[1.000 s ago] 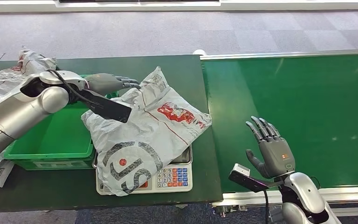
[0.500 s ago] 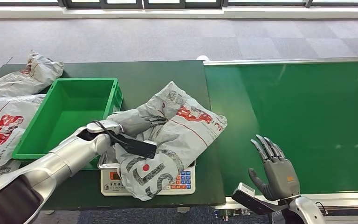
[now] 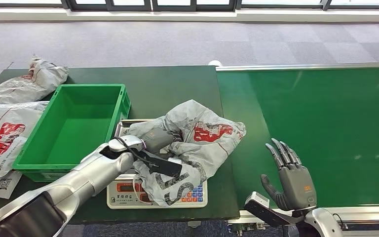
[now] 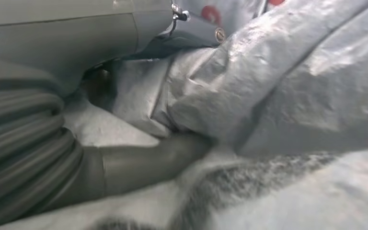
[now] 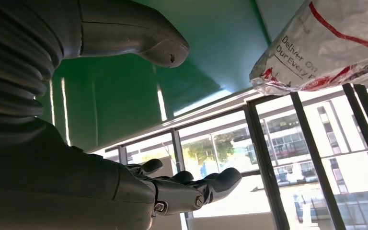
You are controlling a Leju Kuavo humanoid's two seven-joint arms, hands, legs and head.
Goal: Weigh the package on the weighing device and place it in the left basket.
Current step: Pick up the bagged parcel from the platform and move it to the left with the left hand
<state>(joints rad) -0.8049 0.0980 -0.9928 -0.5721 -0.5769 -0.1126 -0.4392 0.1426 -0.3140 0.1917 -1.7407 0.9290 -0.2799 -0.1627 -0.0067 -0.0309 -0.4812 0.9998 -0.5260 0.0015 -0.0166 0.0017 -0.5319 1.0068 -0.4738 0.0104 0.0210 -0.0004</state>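
Fingers of the left hand (image 3: 154,140) grip the crumpled grey plastic package (image 3: 197,138) on the white scale (image 3: 123,193); right hand (image 3: 291,175) spread, empty.

- Left arm (image 3: 74,180): silver, smooth rounded segments; dark sleeve section at the near end.
- Left wrist: black camera block (image 3: 160,164), flat and oblong; thin black cable (image 3: 128,148) looped over the wrist.
- Left hand (image 3: 156,139): grey shell; grey ribbed cover (image 4: 24,143) behind a thick grey thumb (image 4: 148,160); small bright screws (image 4: 219,34) at a dark joint.
- Right arm (image 3: 325,222): silver rounded casing.
- Right hand (image 3: 288,175): grey palm plate with a small orange marking (image 3: 306,188); darker segmented fingers (image 3: 281,150).
- Right wrist: black camera block with a white end (image 3: 264,202); black cable below it.
- Right hand, wrist view: ribbed cover (image 5: 14,57), pitted thumb tip (image 5: 170,50), screws at finger bases (image 5: 159,206).
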